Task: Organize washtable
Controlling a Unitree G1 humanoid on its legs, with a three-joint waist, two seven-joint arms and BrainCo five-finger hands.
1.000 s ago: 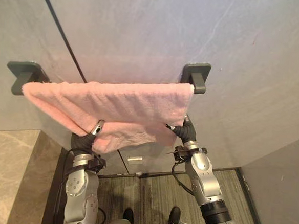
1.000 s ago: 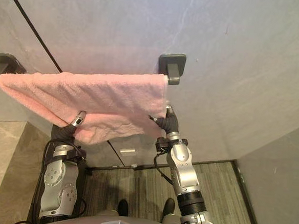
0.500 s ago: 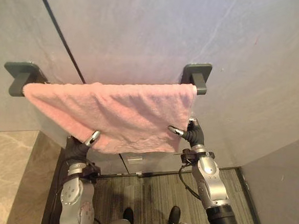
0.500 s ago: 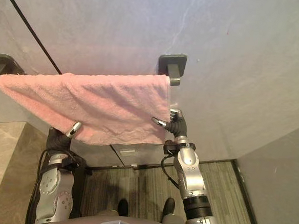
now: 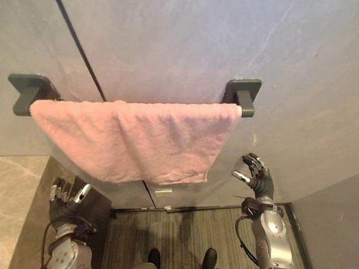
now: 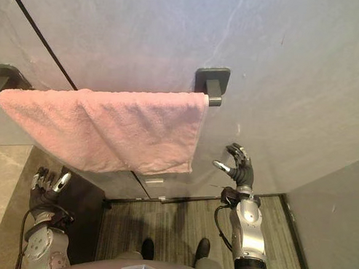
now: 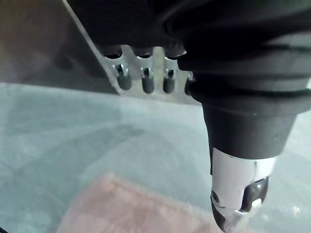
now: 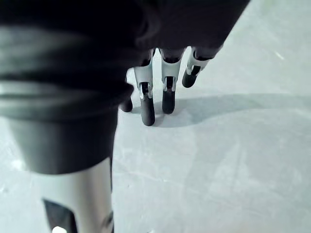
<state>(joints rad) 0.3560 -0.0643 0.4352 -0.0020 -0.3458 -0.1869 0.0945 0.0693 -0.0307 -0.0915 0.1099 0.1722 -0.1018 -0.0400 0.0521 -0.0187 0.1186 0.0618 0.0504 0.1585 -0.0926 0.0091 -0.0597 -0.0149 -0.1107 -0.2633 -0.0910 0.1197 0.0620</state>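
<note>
Pink terry-cloth towel point(image 5: 136, 137) is hanging draped over a dark grey wall-mounted towel rail point(image 5: 245, 104), spread from one square bracket point(image 5: 27, 88) to the other, with its lower edge sloping and its longest corner hanging toward the right hand's side. The towel is sitting above both hands, and neither hand is touching it. The left hand point(image 5: 64, 203) is hovering well below the towel's left end, its fingers point(image 7: 147, 82) lying straight and slightly apart and its thumb point(image 7: 238, 189) standing off to the side, so it is fully open and gripping nothing. In its wrist view, a patch of the pink cloth is showing past the thumb. The right hand point(image 5: 258, 179) is hanging below the right bracket, just beyond the towel's lower right corner. Its fingers point(image 8: 167, 94) are relaxed and only gently bent and its thumb is pointing toward the towel, so it too is open and empty. Beyond the right hand's fingertips, the pale grey stone-look wall point(image 5: 174, 35) is showing, and the towel rail is fixed to that same wall.
</note>
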